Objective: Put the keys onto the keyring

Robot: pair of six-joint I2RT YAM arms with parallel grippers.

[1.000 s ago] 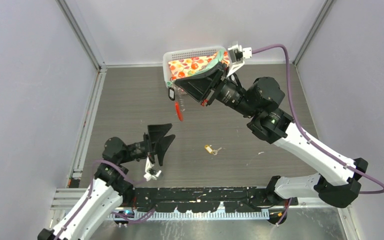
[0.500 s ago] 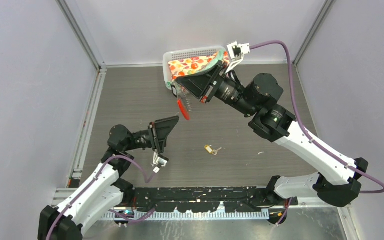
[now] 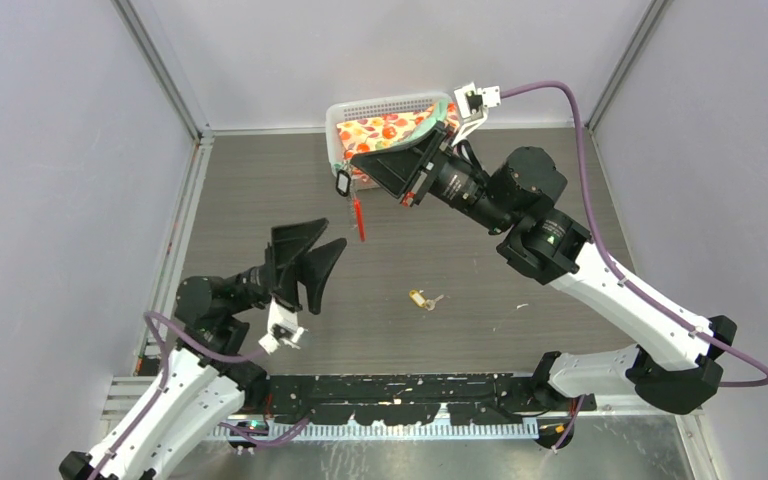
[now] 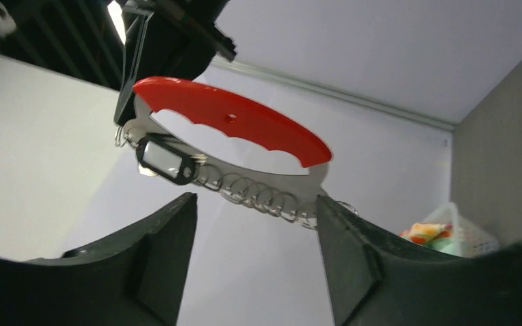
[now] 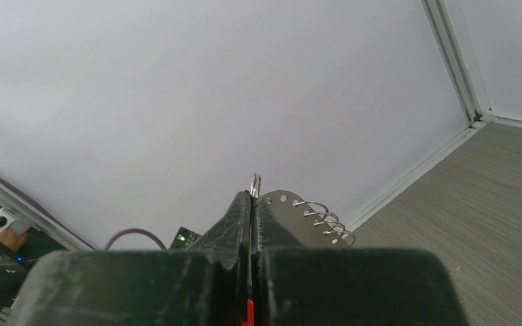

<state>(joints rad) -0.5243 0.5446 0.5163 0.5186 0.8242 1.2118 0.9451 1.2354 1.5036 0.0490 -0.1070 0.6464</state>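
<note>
My right gripper point(image 3: 360, 168) is raised over the far middle of the table and shut on one end of the keyring point(image 3: 357, 212). The keyring is a curved silver plate point(image 4: 265, 193) with several wire loops and a red grip point(image 4: 238, 125). A small black-framed piece point(image 4: 166, 159) dangles from one loop. In the right wrist view the shut gripper point(image 5: 251, 198) pinches the plate point(image 5: 289, 207). My left gripper point(image 3: 337, 231) is open just below the keyring, pointing up at it. Its tips point(image 4: 255, 204) hold nothing. A yellow key tag with a small silver key point(image 3: 421, 299) lies on the table.
A white basket point(image 3: 380, 104) with a floral cloth point(image 3: 390, 130) stands at the back wall, right behind my right gripper. It also shows as a basket point(image 4: 465, 234) in the left wrist view. Grey walls close the table on three sides.
My left arm has drawn back to the left and tipped its gripper up towards the keyring, jaws somewhat narrower. The right gripper stayed nearly in place, and the keyring swung under it.
</note>
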